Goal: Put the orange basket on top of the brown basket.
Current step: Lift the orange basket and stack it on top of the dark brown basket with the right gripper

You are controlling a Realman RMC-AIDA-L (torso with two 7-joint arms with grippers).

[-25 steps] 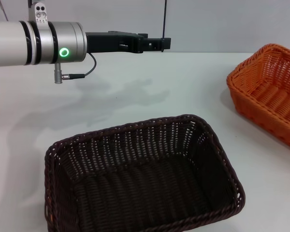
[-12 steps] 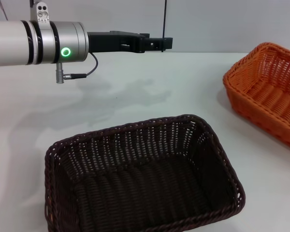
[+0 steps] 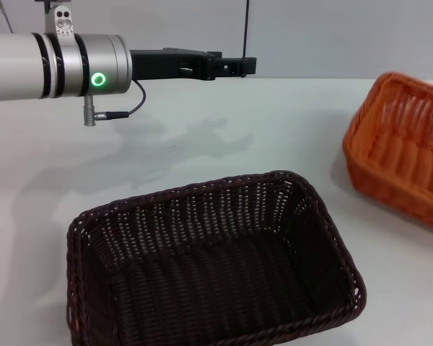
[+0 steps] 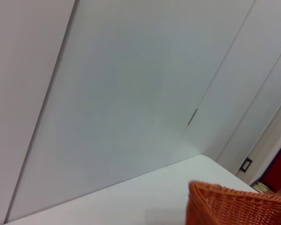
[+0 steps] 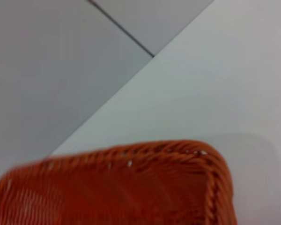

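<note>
While one orange basket (image 3: 400, 148) tilts | one brown basket (image 3: 213, 270) flat | left gripper (image 3: 234, 66) aloft, fingers unreadable

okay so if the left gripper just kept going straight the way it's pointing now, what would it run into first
Probably nothing on the table. The left gripper is held level, high above the table, pointing toward the robot's right. The orange basket lies that way but seems lower, so the gripper would likely pass above it; depth is unclear.
</note>
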